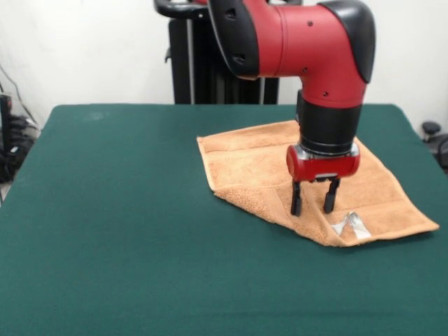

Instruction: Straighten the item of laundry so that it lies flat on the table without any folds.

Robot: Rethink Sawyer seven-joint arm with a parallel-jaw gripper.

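Observation:
The light-orange towel (266, 168) lies on the dark green table (126, 231), right of the middle. Its near edge looks doubled over into a thick fold, and a small white label (351, 225) shows near its near right corner. The red and black arm comes down from the top. My gripper (313, 205) hangs over the towel's near part, just left of the label. Its two black fingers (296, 199) stand a little apart, with the tips at or just above the cloth and nothing between them.
The robot's black pedestal (189, 63) stands at the table's far side. Cables and dark gear (14, 140) lie off the table's left edge, and a dark object (432, 129) sits off the right edge.

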